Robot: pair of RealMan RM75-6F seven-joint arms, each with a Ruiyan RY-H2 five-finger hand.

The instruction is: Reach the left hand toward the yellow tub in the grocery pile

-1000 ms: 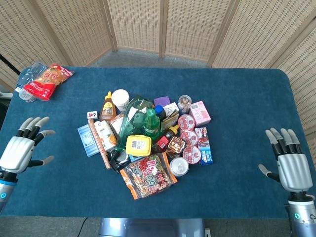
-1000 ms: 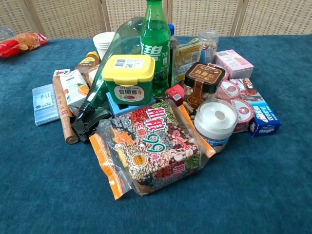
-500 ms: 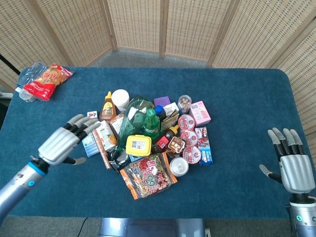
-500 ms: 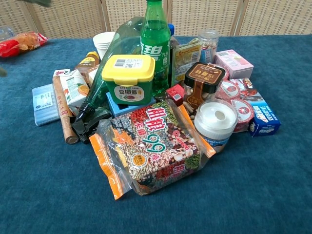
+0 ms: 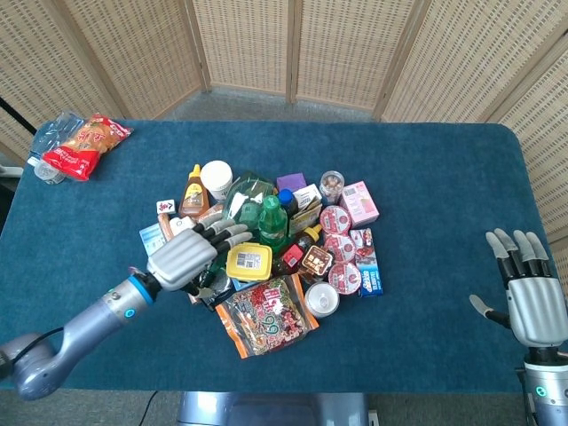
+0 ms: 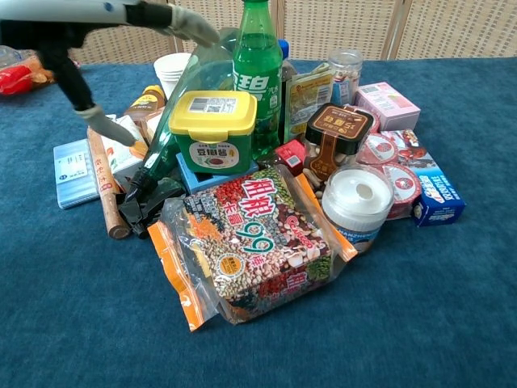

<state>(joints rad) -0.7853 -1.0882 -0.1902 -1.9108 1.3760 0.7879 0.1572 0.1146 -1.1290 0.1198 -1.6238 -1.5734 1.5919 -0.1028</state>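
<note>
The yellow tub [image 5: 249, 261] with a barcode label on its lid sits in the middle of the grocery pile, also plain in the chest view [image 6: 212, 129]. My left hand [image 5: 187, 253] hovers just left of it, open with fingers spread, their tips almost at the tub's left edge. The chest view shows this hand [image 6: 97, 32] from below, at the upper left, above the pile. My right hand [image 5: 531, 298] stays open near the table's right edge, holding nothing.
Around the tub lie a green soda bottle [image 5: 272, 222], a green spray bottle [image 6: 166, 153], a bag of mixed beans [image 5: 266, 314], a white-lidded jar [image 6: 357, 202], cups and boxes. A red snack bag [image 5: 82, 144] lies at the far left corner.
My left hand has swung in from the table's left side toward the pile, ending beside the yellow tub. The right hand has barely moved.
</note>
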